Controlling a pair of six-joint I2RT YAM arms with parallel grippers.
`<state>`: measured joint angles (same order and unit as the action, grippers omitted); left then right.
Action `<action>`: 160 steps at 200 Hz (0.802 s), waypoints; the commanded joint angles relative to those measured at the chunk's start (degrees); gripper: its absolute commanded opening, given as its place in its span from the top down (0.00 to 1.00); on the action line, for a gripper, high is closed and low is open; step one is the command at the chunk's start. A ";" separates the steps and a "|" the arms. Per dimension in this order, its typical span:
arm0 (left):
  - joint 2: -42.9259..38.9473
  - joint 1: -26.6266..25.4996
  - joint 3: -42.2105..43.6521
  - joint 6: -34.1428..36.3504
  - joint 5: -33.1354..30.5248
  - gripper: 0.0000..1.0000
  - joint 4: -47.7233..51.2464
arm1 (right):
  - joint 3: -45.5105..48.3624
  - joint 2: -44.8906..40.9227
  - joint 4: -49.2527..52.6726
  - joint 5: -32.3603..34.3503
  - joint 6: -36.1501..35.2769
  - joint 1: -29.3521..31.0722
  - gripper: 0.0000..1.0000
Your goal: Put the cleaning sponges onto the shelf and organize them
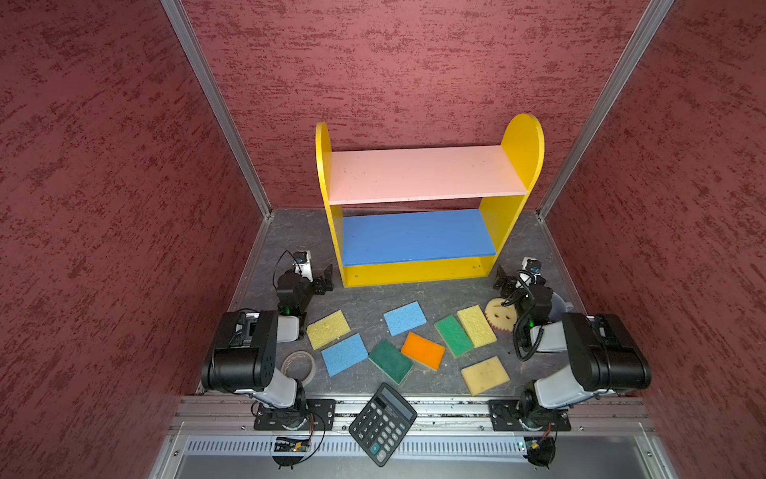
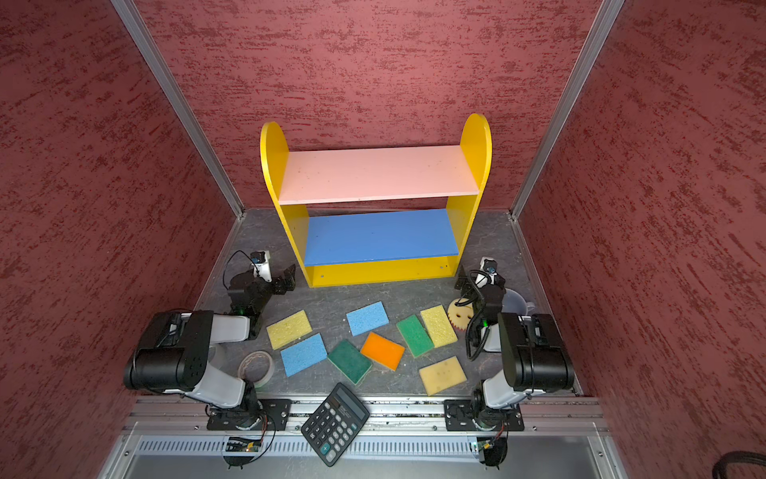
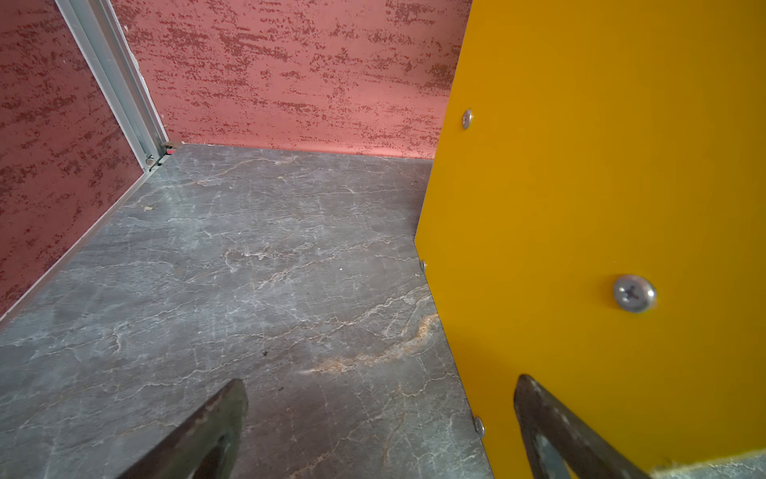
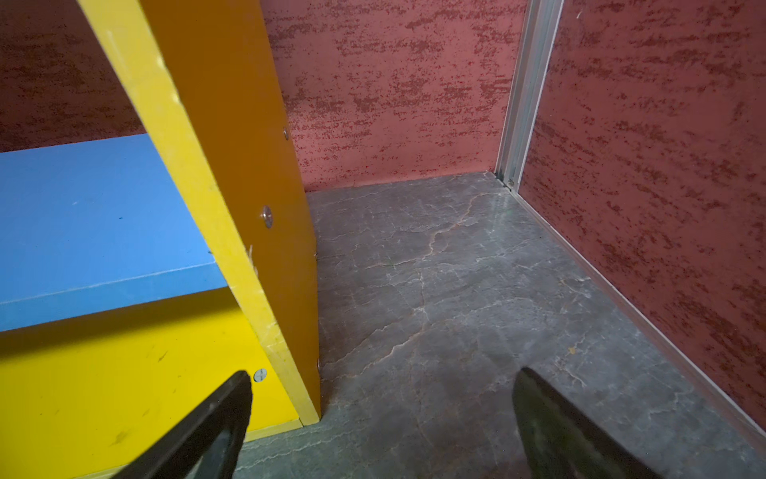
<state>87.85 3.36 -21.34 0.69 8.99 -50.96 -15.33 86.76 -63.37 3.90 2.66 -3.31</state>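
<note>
Yellow-sided shelf runs left-right, open front facing the sponges; left fingers and right fingers spread, seemingly beside it.

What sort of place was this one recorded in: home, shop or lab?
Probably a purpose-built robot test booth: red textured panels in aluminium framing enclose a marble-look tabletop, and the left arm and right arm are bolted to a rail along its front.

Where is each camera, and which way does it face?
Both top views: high over the front, looking down at shelf, sponges, left gripper, right gripper.
Left wrist: low, facing back wall beside shelf's yellow side; open fingertips show.
Right wrist: low, facing back wall, shelf's blue board; open fingertips show.
Shared: shelf, in all.
</note>
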 commanded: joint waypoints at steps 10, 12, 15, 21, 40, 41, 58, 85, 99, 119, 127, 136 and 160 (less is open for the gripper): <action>0.08 1.74 -0.11 -0.69 3.29 0.01 -0.74 | -1.98 -13.57 13.28 6.74 2.06 0.50 0.01; 0.09 1.85 0.01 -0.75 3.61 0.01 -0.90 | -2.40 -14.72 15.21 7.04 2.15 0.52 0.01; 0.05 2.05 0.11 -0.85 4.02 0.00 -1.09 | -3.12 -16.20 17.89 7.40 2.22 0.60 0.01; 0.04 2.59 0.32 -0.98 5.11 0.01 -1.60 | -4.60 -18.82 23.07 8.82 2.50 0.86 0.01; -1.19 1.11 -0.06 -0.50 1.12 0.01 -0.03 | -9.48 -24.76 37.19 15.20 5.87 2.03 0.01; -1.46 0.81 -0.13 -0.51 0.24 0.01 0.37 | -9.64 -25.00 37.76 15.36 6.05 2.10 0.01; -6.97 -4.69 -2.72 0.48 -15.74 0.01 9.07 | -10.53 -29.14 44.06 16.47 10.05 2.96 0.01; -15.26 -12.51 -7.24 -1.46 -36.59 0.01 20.16 | -9.21 -35.01 48.69 14.36 12.30 4.64 0.12; -18.53 -15.32 -11.69 -13.36 -53.21 0.01 32.66 | -8.93 -36.35 50.14 11.10 13.12 4.98 0.61; -22.49 -15.93 -22.68 -46.60 -65.74 0.01 74.92 | -9.88 -35.93 53.52 10.34 16.76 5.07 1.00; -23.73 -16.01 -23.73 -49.65 -65.98 0.00 79.98 | -11.48 -34.56 56.45 10.29 17.46 5.07 1.00; -25.60 -16.01 -23.22 -44.45 -62.40 0.10 77.79 | -13.38 -32.46 59.20 9.17 17.56 5.07 1.00; -29.58 -16.19 -21.42 -35.94 -49.09 0.77 73.06 | -16.76 -27.13 61.48 5.65 18.78 5.07 1.00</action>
<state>60.49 -12.49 -44.07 -32.91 -45.06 10.61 -27.88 55.90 -7.94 13.61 18.24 1.41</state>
